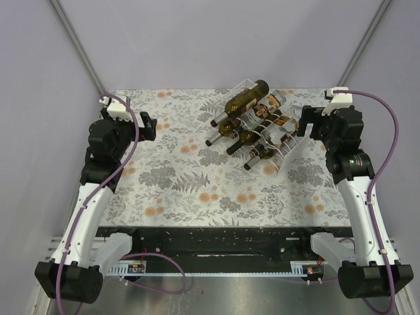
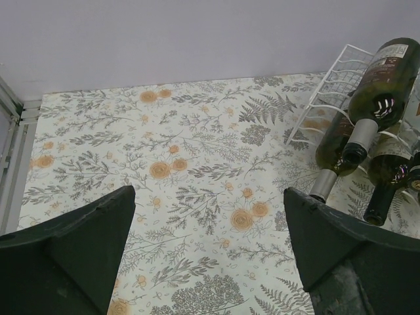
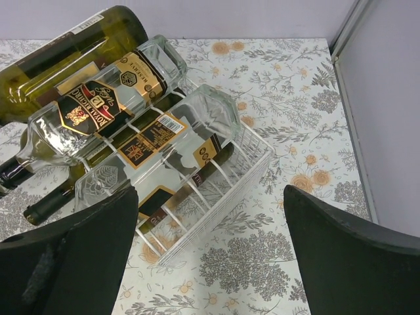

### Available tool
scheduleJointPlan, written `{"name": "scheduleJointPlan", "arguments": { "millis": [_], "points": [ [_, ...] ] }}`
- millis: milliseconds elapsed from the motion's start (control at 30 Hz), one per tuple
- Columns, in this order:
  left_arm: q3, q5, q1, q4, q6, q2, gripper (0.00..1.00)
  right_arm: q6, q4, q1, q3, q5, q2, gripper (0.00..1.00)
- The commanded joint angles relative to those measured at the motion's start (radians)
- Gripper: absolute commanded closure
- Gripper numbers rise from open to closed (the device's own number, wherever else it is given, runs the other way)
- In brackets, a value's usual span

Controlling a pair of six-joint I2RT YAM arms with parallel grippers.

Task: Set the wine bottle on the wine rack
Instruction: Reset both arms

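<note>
Wine rack [image 1: 290,149] stands on floral tabletop [image 1: 184,177], several bottles cradled. Green wine bottle [image 1: 247,100] lies on rack's top tier. Left end effector [image 1: 147,125] wide, empty, well left of rack. Right end effector [image 1: 306,122] wide, empty, just right of rack.

Three views, one table [image 1: 184,184]
From high behind the two arms [image 1: 88,203] we look down over the whole table; our left wrist view looks down over the tabletop, with the wine rack [image 2: 326,85] at its right edge; our right wrist view looks down on that same rack from close by.
</note>
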Motion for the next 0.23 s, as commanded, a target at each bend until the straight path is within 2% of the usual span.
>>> {"name": "scheduleJointPlan", "arguments": {
  "millis": [0,200],
  "points": [
    [-0.015,-0.010,0.003,0.086,-0.023,-0.024,0.01,-0.003,0.061,-0.003,-0.005,0.033,-0.018,0.00],
    [-0.019,-0.013,0.003,0.093,-0.024,-0.018,0.01,-0.014,0.064,-0.003,-0.006,0.036,-0.015,0.01]
  ]
}}
